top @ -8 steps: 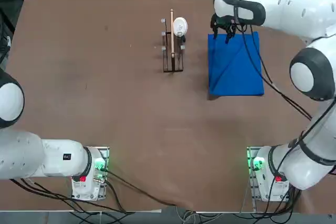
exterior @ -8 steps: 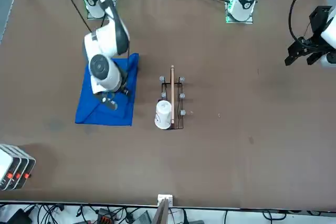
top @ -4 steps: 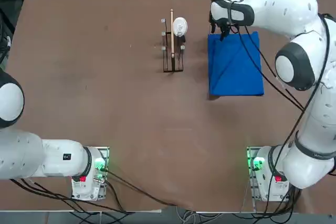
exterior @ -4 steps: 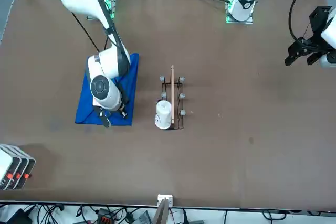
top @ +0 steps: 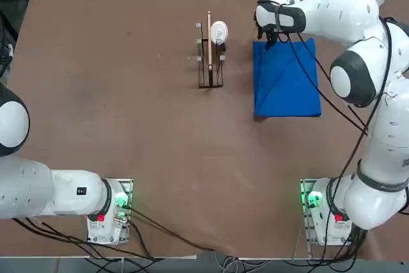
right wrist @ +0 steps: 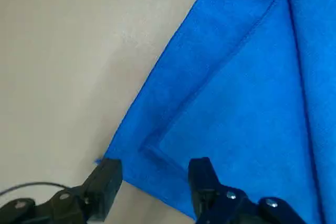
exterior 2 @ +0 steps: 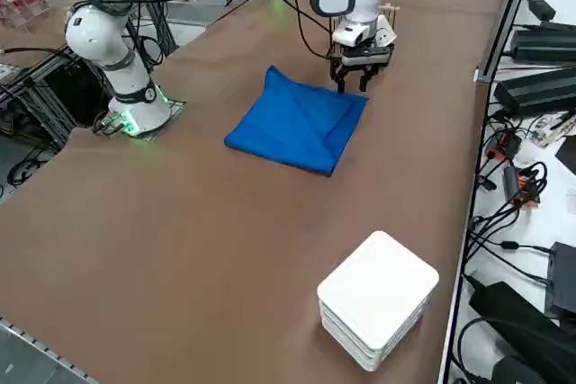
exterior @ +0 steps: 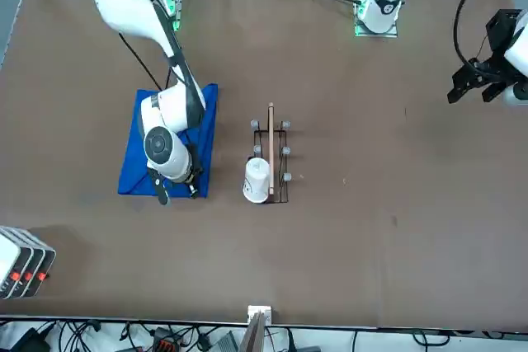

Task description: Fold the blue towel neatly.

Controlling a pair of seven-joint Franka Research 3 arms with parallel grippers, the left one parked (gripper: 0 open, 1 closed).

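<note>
At the table's far right, seen from overhead, the towel lies flat on the brown table, one blue rectangle with its long axis running from the robot's side toward the far edge. A diagonal crease and a doubled layer across it suggest it is already partly folded. Over its far corner on the rack side, the right gripper points down, fingers spread with nothing between them. The wrist view shows one finger off the cloth, just outside the corner, and the other over the blue. So the towel stretches away from the gripper toward the robot's base, and any fold from here would likely carry this corner along that long axis. The right arm is plainly the nearer one. Whether the fingertips touch the cloth cannot be told. Just beside the towel's far end, toward mid-table, stands one small rack with a white round object at its far end. Count: one towel, one rack, one white stacked box at the table's far corner.
</note>
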